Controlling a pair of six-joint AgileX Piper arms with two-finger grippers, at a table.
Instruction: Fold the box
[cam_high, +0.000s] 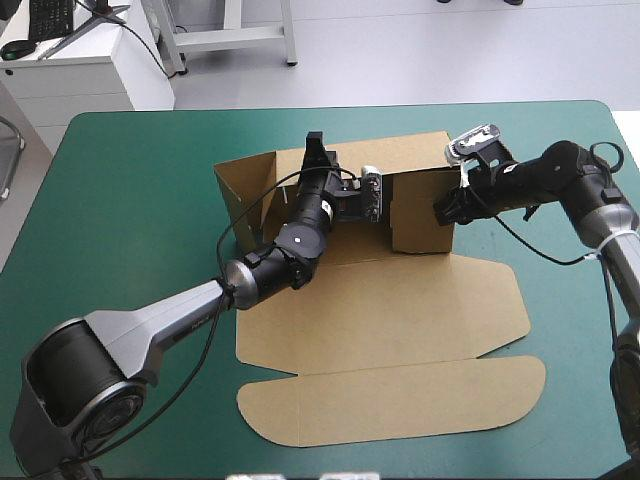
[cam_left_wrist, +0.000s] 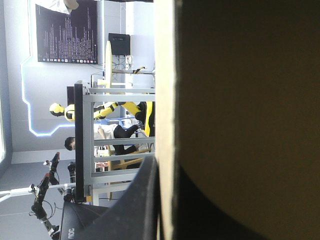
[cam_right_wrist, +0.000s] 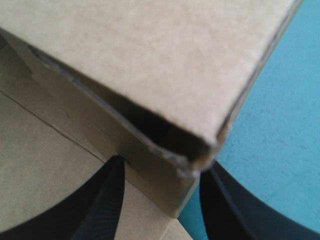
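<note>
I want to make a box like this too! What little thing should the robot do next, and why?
Probably close the right gripper on the right wall of the box: its black fingers stand apart on either side of that wall's corner, while the left gripper pinches the raised back wall.

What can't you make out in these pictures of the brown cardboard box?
High view: the tips of the left pincer, hidden by its own wrist at the brown cardboard box.
Left wrist view: the box's inside, blocked by a shadowed board wall right at the camera.
Right wrist view: the dark hollow under the folded wall corner at the right pincer.
</note>
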